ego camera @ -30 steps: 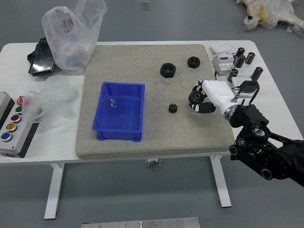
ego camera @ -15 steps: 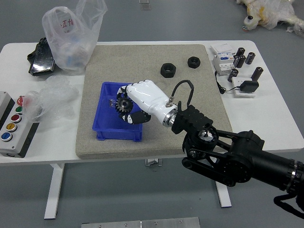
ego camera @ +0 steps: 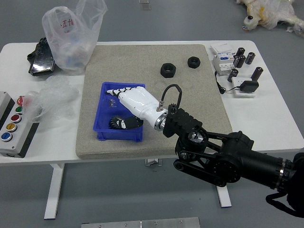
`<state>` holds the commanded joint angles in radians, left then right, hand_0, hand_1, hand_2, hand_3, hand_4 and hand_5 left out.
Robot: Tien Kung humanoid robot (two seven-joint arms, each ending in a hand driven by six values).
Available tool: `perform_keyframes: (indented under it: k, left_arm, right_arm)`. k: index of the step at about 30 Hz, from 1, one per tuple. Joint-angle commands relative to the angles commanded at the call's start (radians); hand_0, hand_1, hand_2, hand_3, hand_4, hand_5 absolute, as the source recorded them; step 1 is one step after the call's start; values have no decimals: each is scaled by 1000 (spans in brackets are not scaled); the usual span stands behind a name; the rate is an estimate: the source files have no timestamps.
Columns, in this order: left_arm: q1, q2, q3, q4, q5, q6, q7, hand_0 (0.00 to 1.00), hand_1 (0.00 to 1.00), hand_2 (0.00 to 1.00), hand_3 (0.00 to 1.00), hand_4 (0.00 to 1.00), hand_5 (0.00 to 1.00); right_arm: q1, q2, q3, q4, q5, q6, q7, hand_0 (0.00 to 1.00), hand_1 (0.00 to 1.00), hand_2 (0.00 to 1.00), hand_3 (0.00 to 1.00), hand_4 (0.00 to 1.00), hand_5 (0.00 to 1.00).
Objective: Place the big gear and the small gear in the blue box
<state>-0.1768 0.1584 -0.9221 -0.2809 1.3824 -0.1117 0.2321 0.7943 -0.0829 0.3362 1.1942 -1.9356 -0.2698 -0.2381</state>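
1. While reaching over the blue box [ego camera: 118, 136] in the head view, spreads the right hand's [ego camera: 137, 102] fingers, gripping nothing.
2. Shows the big gear [ego camera: 115, 122] within the box's walls, toward the near side, at the thumb's [ego camera: 130, 123] tip; cannot tell contact from mere closeness.
3. Also shows a small metallic part [ego camera: 112, 102] in the box and, beyond the hand, two black nuts [ego camera: 167, 70] on the mat [ego camera: 126, 59].

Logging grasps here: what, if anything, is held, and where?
Nothing: the white-and-black right hand is open over the blue plastic box; the black toothed gear lies inside.
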Motion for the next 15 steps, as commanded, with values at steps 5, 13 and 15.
perform_keyframes:
  k: [5, 13, 15]
  left_arm:
    - [1, 0, 0, 0, -1, 0, 1, 666, 559, 531, 649, 727, 369]
    - [2, -2, 6, 0, -9, 2, 0, 666, 559, 531, 649, 727, 370]
    - [3, -2, 5, 0, -9, 2, 0, 666, 559, 531, 649, 727, 370]
  right_arm:
    - [-16, -13, 20, 18, 10, -7, 7, 595, 838, 893, 930, 768, 318]
    - [-68, -95, 196, 27, 65, -63, 44, 519, 742, 790, 827, 743, 312]
    - [-73, -113, 238, -8, 78, -65, 44, 519, 742, 790, 827, 743, 312]
